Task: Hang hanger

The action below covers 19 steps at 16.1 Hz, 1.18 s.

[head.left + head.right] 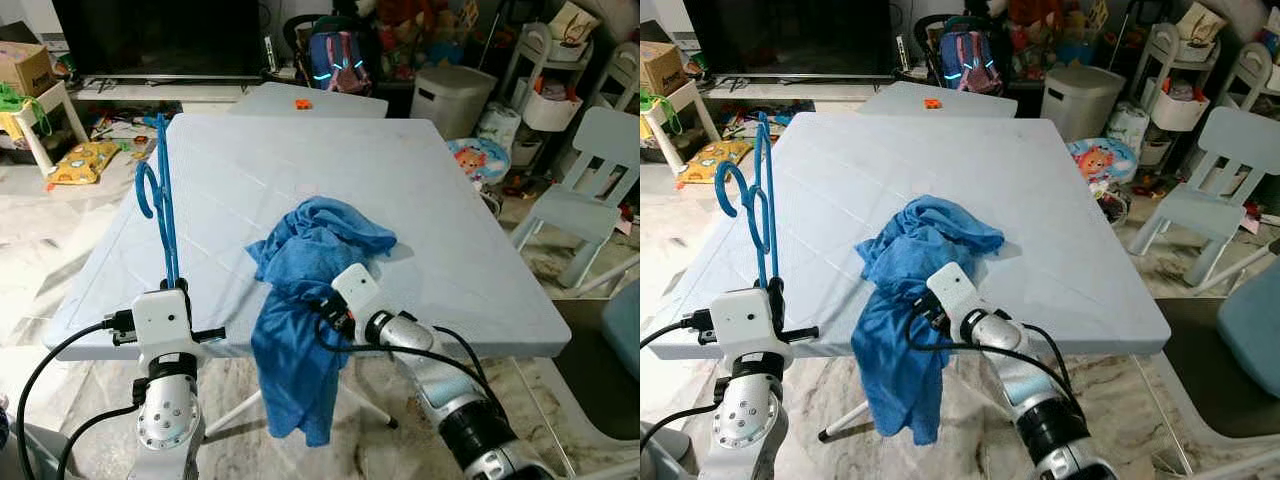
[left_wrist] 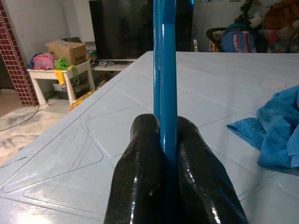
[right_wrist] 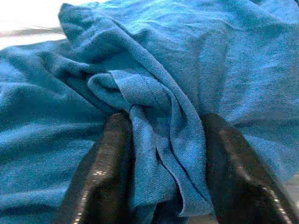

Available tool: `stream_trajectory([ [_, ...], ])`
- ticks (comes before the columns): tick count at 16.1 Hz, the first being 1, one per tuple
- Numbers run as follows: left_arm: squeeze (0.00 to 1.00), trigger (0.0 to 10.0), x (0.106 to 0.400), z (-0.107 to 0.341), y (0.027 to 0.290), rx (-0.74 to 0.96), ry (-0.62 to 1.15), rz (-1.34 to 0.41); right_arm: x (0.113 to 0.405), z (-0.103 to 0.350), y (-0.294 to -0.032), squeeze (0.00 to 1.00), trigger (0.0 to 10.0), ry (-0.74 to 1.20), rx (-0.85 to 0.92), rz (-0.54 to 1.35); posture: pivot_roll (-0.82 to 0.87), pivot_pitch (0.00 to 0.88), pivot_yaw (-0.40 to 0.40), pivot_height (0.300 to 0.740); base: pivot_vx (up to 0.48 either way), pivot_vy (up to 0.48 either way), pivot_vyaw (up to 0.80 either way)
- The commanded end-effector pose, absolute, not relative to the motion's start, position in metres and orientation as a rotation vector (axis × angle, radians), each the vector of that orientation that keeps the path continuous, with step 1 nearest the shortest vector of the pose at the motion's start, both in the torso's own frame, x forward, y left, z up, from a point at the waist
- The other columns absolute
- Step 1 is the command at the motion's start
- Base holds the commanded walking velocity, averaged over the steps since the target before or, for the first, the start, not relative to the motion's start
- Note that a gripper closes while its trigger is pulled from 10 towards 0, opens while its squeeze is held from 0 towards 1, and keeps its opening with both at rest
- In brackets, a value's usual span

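Pale blue surface [image 1: 420, 210] is carrying only part of the garment: the left gripper [image 2: 166, 140] is pinching the blue hanger [image 1: 160, 195] upright between closed fingers, while the right gripper [image 3: 163, 172] is bunching the blue garment [image 1: 305, 300] between its fingers. Threading well probably means finding the neckline first.

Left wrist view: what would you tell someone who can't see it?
Two black fingers pinch a blue hanger standing upright over a pale blue table. A crumpled blue cloth lies on the table, with a dark TV beyond.
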State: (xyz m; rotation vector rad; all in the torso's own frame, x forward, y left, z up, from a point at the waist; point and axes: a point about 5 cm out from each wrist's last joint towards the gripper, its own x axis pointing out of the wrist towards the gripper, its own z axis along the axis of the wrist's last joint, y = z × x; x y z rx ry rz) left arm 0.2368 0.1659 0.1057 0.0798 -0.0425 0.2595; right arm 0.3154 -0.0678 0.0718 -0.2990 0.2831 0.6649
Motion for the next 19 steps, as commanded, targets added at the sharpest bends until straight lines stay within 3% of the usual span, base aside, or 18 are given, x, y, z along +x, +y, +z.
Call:
stream_trajectory([
  [1, 0.0, 10.0, 0.238, 0.111, 0.163, 0.079, -0.066, 0.26, 0.321, 0.067, -0.082, 0.0, 0.0, 0.327, -0.316, 0.589, 0.05, 0.0, -0.041, 0.74, 0.0, 0.0, 0.0],
  [6, 0.0, 10.0, 0.246, 0.108, 0.153, 0.064, -0.061, 0.22, 0.349, 0.09, -0.065, 0.0, 0.0, 0.308, -0.248, 0.495, 0.02, 0.0, -0.021, 0.74, 0.0, 0.0, 0.0],
  [11, 0.0, 10.0, 0.253, 0.109, 0.145, 0.048, -0.07, 0.207, 0.404, 0.189, -0.074, 0.0, 0.0, 0.059, 0.019, 0.231, 0.02, 0.0, -0.025, 0.74, 0.0, 0.0, 0.0],
  [13, 0.0, 10.0, 0.255, 0.108, 0.144, 0.043, -0.073, 0.214, 0.419, 0.252, -0.082, 0.0, 0.0, -0.11, 0.111, 0.157, 0.02, 0.0, -0.036, 0.74, 0.0, 0.0, 0.0],
  [17, 0.0, 10.0, 0.257, 0.107, 0.144, 0.04, -0.081, 0.227, 0.421, 0.324, -0.092, 0.0, 0.0, -0.355, 0.205, 0.057, 0.04, 0.0, -0.058, 0.74, 0.0, 0.0, 0.0],
  [19, 0.0, 10.0, 0.257, 0.107, 0.144, 0.039, -0.084, 0.234, 0.421, 0.309, -0.086, 0.0, 0.0, -0.333, 0.149, 0.065, 0.04, 0.0, -0.061, 0.74, 0.0, 0.0, 0.0],
])
